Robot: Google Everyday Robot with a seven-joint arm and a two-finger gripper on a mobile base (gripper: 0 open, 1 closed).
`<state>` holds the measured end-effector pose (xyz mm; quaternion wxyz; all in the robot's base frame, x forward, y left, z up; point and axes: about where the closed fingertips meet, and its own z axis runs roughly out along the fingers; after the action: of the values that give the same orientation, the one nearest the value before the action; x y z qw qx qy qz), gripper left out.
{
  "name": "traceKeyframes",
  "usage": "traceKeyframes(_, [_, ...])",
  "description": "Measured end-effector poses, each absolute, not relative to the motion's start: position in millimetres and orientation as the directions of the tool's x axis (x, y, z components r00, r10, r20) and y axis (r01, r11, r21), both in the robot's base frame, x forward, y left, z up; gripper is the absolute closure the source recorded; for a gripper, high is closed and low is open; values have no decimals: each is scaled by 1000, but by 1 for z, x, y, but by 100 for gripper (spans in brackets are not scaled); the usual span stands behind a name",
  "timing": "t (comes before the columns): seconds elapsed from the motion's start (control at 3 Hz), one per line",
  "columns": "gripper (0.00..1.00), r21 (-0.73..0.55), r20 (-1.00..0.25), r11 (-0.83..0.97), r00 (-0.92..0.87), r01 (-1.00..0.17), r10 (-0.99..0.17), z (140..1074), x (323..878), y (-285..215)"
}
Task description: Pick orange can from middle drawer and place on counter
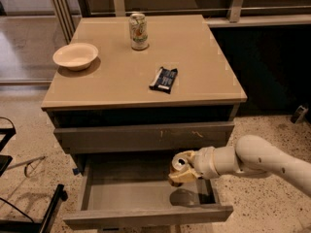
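The orange can has an orange-brown body and a silver top. It is held tilted in my gripper, above the right part of the open middle drawer. My white arm reaches in from the right. The can hangs clear of the drawer's grey floor, with its shadow below it. The tan counter is the cabinet's top slab, above and behind the gripper.
On the counter stand a pale green-and-white can at the back, a cream bowl at the left and a dark snack packet near the middle. A shut drawer front with orange scratches is just above the gripper.
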<state>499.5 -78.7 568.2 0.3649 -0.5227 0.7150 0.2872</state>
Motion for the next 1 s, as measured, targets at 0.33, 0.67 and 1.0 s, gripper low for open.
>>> traceKeyframes(0.33, [100, -17, -819, 289, -152, -957, -554, 673, 500, -87])
traceKeyframes(0.67, [100, -80, -798, 270, -101, -959, -594, 711, 497, -85])
traceKeyframes(1.0, [100, -80, -798, 270, -101, -959, -594, 710, 497, -85])
